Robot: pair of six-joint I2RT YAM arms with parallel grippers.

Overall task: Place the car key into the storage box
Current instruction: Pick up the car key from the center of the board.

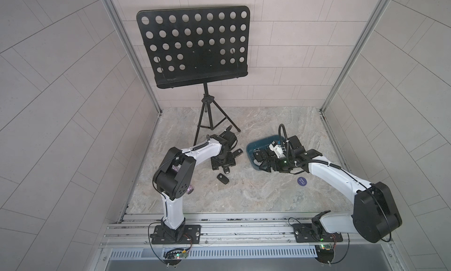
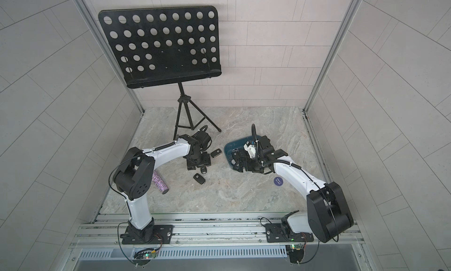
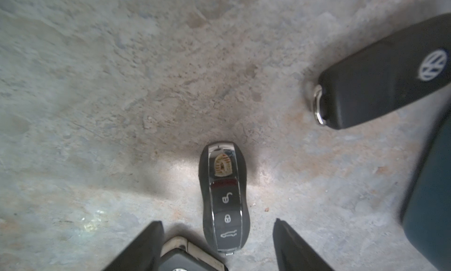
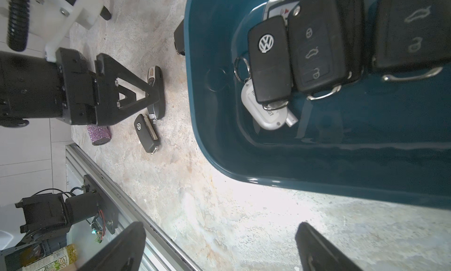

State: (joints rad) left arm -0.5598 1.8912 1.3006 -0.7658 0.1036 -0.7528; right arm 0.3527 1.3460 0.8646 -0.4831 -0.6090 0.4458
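A black and chrome car key (image 3: 224,201) lies flat on the marble table, between the fingertips of my left gripper (image 3: 216,222). The gripper is open, with a gap on both sides of the key. In both top views this key (image 1: 227,170) (image 2: 203,169) shows just below the downward-pointing left gripper (image 1: 224,165). The dark teal storage box (image 1: 253,145) (image 2: 228,151) (image 4: 195,111) holds several key fobs (image 4: 268,57) and a white tag (image 4: 258,111). My right gripper (image 4: 219,227) is open and empty, over bare table beside the box's near wall.
A VW flip key (image 1: 222,178) (image 3: 192,257) lies by the left finger. Another VW key (image 1: 238,153) (image 3: 390,74) sits between the left gripper and the box. A music stand (image 1: 192,45) stands at the back, with a glittery cylinder (image 2: 159,183) left and a blue sticker (image 1: 302,181) right.
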